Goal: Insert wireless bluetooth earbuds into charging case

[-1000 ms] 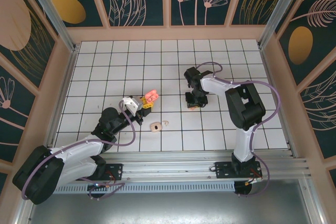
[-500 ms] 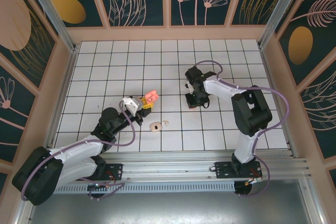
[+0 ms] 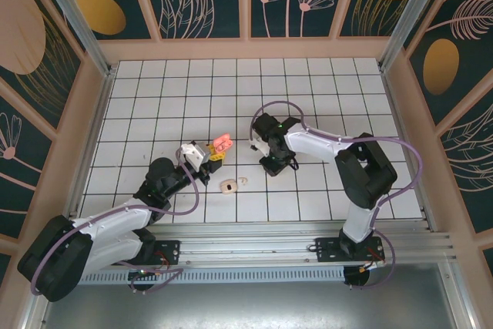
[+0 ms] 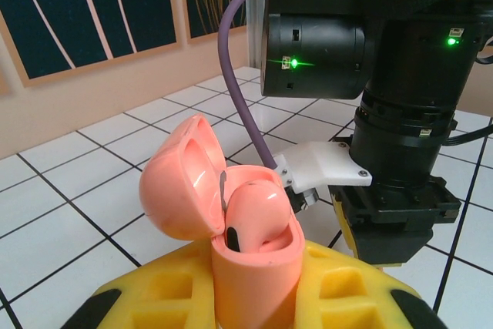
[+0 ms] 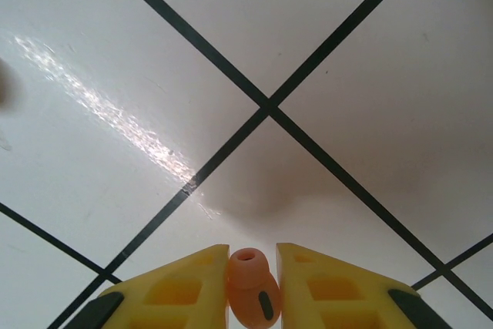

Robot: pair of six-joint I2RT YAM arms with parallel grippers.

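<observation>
Coral earbud (image 5: 252,292), pinched by right end effector (image 5: 253,258), has moved toward left end effector's (image 4: 254,304) gripped case (image 4: 182,182).

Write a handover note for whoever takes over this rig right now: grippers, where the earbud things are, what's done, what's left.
Left gripper: shut on the open coral case, lid tipped back.
Done: one bud seems seated inside.
Right gripper: shut on a coral earbud, above the table, well below the coral case.
Cream case: on the table between the arms, untouched.
To do: seat the held earbud in the coral case; the cream case may follow.
</observation>
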